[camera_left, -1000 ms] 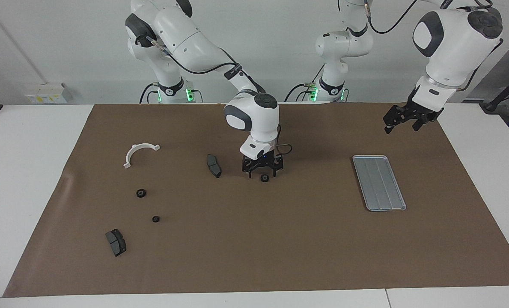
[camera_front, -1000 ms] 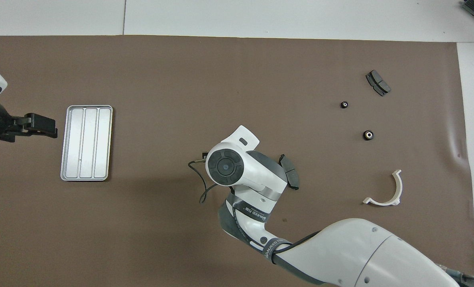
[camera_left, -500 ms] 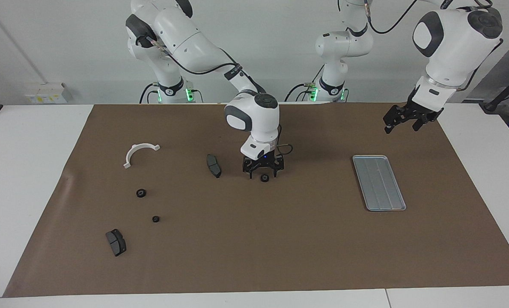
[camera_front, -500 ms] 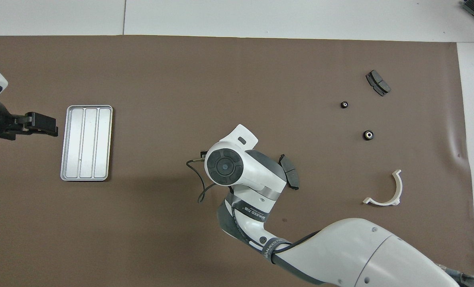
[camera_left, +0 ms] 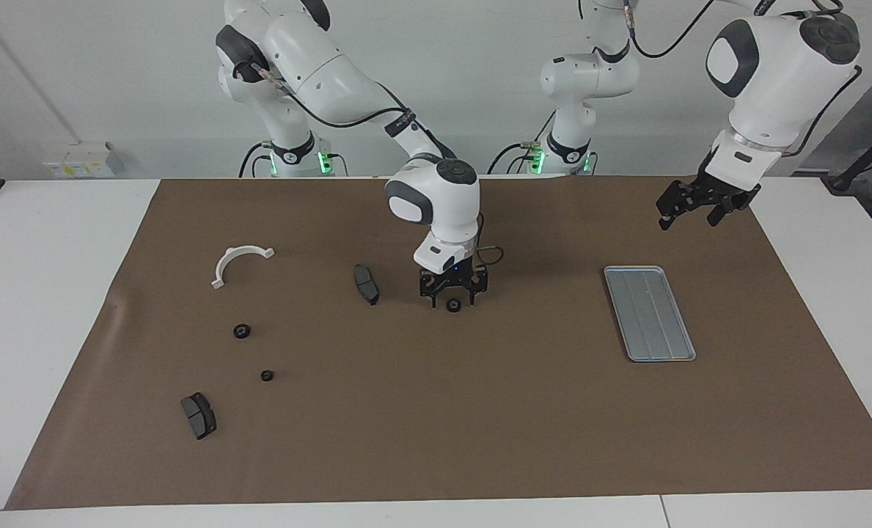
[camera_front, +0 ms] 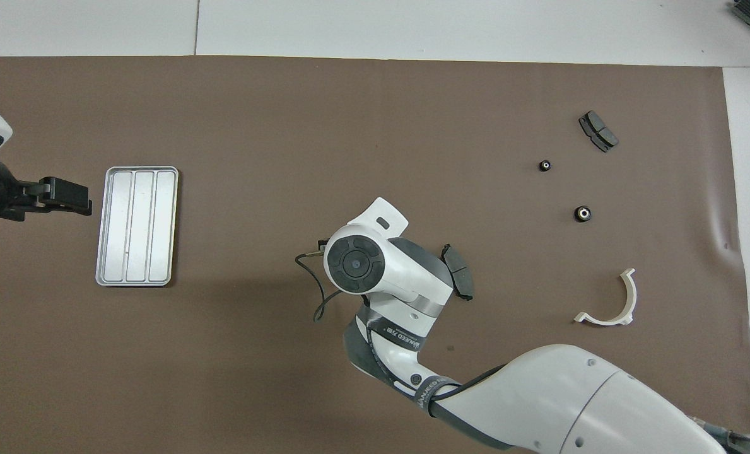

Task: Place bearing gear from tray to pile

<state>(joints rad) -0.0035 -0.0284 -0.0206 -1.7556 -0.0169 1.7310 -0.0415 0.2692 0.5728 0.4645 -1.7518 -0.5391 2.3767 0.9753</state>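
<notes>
We see the right gripper (camera_left: 452, 299) low over the brown mat (camera_left: 436, 411) near the middle of the table, pointing straight down with a small black bearing gear (camera_left: 453, 305) between its two fingers. The gear rests on the mat, and the fingertips stand on either side of it, close in; it shows in full between them in the facing view, though the arm's wrist hides it completely from overhead. So the fingers are apart with the gear in the gap, not visibly clamped.

The tray (camera_left: 649, 313) lies toward the left arm's end of the table, well apart from the gear, and shows only its ridged floor. The left gripper (camera_left: 692, 207) hangs in the air over the mat beside the tray's outer long side, fingers spread and holding nothing; that arm waits.

The pile is scattered toward the right arm's end: a white half-ring bracket (camera_left: 238, 263), a dark brake pad (camera_left: 366, 284) just beside the right gripper, two more small black gears (camera_left: 241, 331) (camera_left: 266, 375), and a second brake pad (camera_left: 199, 415) farthest from the robots.
</notes>
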